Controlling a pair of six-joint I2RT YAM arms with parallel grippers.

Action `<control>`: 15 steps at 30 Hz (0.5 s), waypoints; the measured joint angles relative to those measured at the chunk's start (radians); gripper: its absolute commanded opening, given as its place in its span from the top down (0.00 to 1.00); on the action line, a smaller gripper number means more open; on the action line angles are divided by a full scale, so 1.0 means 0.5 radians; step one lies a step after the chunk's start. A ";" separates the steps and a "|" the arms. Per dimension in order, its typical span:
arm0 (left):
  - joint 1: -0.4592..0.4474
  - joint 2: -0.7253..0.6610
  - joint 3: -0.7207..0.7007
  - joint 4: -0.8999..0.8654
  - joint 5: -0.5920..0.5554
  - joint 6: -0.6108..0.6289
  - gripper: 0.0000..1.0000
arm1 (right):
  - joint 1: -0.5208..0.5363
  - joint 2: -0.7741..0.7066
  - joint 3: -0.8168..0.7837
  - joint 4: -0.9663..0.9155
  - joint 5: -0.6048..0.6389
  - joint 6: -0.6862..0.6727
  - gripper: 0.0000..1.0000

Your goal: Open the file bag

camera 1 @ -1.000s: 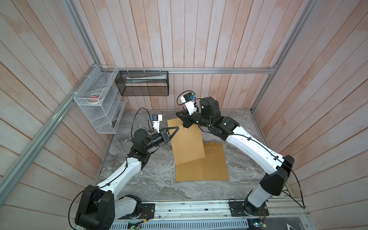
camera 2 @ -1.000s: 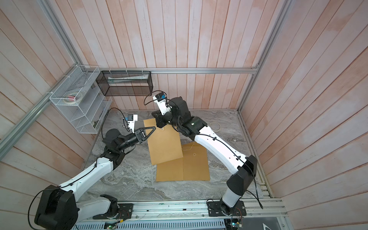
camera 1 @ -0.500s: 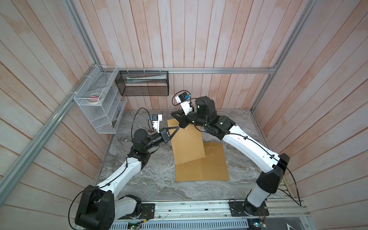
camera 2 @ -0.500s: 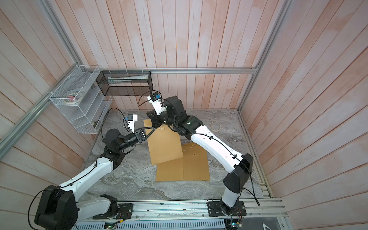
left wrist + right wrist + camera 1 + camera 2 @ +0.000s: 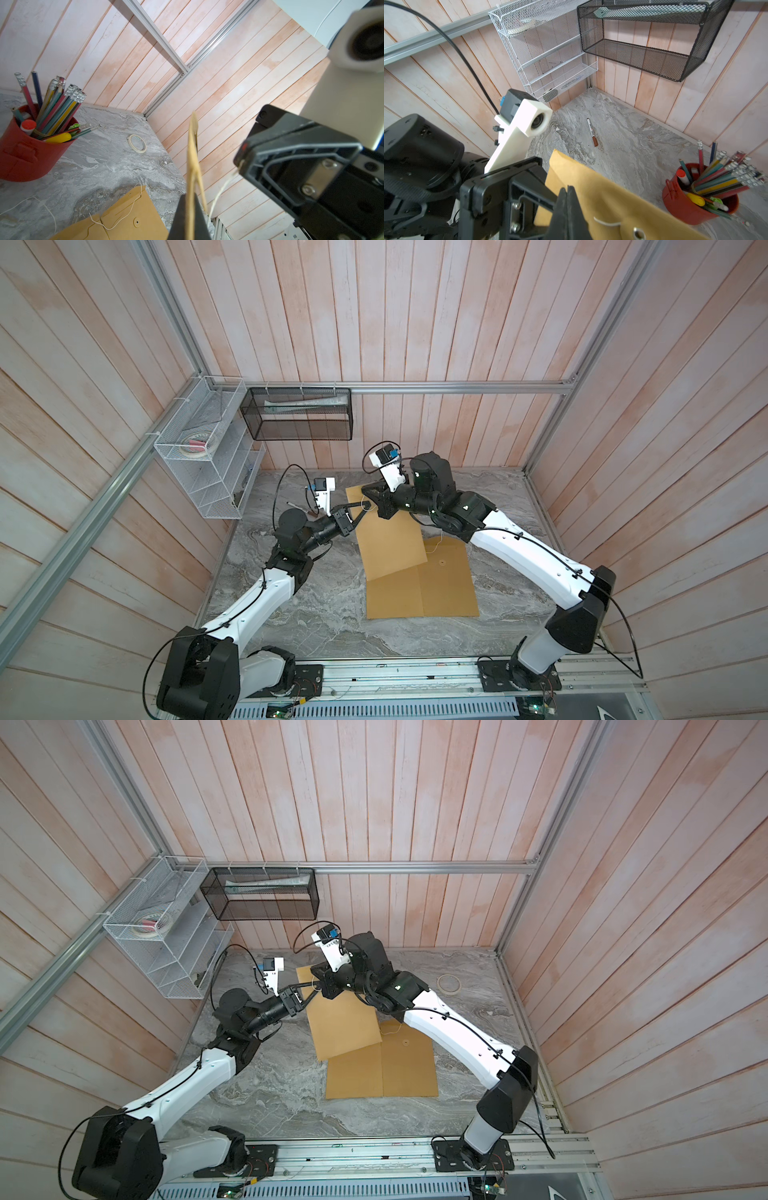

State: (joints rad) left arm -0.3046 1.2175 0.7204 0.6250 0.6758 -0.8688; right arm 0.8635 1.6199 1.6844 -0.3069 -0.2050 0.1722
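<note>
Compared with a second before, I noted that the right gripper (image 5: 370, 494) had moved forward over the file bag (image 5: 390, 539) toward the left gripper (image 5: 353, 508), which had kept its place. The left gripper was clamped on the bag's left edge, near the far corner, and the left wrist view showed the paper pinched between its jaws. The bag sloped down from there, its near edge lying over a second envelope (image 5: 444, 585) that lay flat mid-table (image 5: 291, 614). The right gripper's jaws were closed, and the bag's white string (image 5: 220, 191) ran straight up to their tip, so I recorded it as pinching the string.

Containers: the white wire rack (image 5: 208, 456) on the left wall held a roll of tape (image 5: 195, 444) in its top tier, with a small red item on it. A dark object lay in the lowest tier, which I could not identify. The black mesh basket (image 5: 299, 414) on the back wall held one long pale flat item. The red cup (image 5: 685, 205), seen only in the wrist views, stood on the table packed with pencils (image 5: 720, 176) and a few pens. Loose on the table were a brown marker (image 5: 592, 133) and a tape ring (image 5: 449, 983).
</note>
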 measured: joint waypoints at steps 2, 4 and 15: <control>0.014 0.000 0.000 0.001 -0.014 -0.001 1.00 | 0.000 -0.049 -0.061 0.014 0.011 0.016 1.00; 0.028 0.000 0.000 0.000 -0.024 -0.002 1.00 | 0.000 -0.096 -0.125 0.042 0.019 0.030 1.00; 0.098 -0.010 0.000 0.008 -0.061 -0.038 1.00 | 0.000 -0.298 -0.497 0.151 0.082 0.142 1.00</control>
State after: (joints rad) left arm -0.2558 1.2125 0.7204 0.6289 0.6453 -0.8879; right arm 0.8635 1.4708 1.4361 -0.2314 -0.1638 0.2432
